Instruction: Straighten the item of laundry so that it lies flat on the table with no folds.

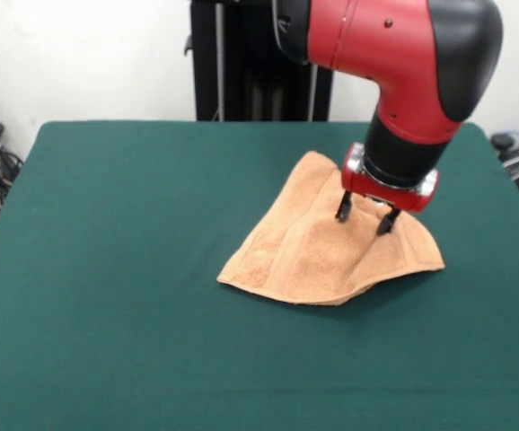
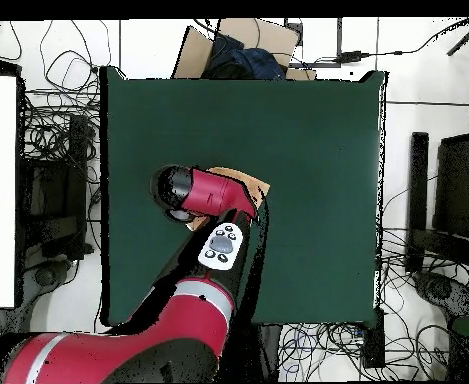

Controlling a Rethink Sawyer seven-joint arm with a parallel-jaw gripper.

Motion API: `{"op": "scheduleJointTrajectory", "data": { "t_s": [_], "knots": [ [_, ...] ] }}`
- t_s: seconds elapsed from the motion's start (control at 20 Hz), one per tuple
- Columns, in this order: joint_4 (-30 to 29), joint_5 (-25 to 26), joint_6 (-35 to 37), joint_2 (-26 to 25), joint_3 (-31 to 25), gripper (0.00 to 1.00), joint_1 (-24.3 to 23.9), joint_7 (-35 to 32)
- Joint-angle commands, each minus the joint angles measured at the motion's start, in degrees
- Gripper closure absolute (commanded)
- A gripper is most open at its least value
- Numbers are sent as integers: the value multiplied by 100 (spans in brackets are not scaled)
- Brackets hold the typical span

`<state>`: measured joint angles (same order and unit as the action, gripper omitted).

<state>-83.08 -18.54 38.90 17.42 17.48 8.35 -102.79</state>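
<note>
The tabletop (image 1: 107, 269) was mostly bare green, with wide open room left on every side of the work. The towel (image 1: 304, 256) was found right of centre in the front view, folded over into a rough fan, well clear of all edges; flattening was judged barely started. The claw (image 1: 365, 214) was held open, tips parted, down at the towel's upper part; contact could not be confirmed.

readable text: none showing in either view
towel (image 1: 322, 247): no label or print reading
arm (image 1: 403, 54): no brand or number reading
arm button pad (image 2: 221, 245): markings too small to be reading
</note>
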Motion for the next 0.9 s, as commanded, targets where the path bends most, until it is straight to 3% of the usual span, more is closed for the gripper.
{"op": "scheduleJointTrajectory", "data": {
  "t_s": [0.05, 0.6, 0.9],
  "knots": [
    [105, -256, -3, -199, -333, 0, 114, -1572],
    [1673, -162, 1488, -711, -129, 0, -17, -1623],
    [1884, -184, 1522, -819, -117, 0, -29, -1651]
  ]
}}
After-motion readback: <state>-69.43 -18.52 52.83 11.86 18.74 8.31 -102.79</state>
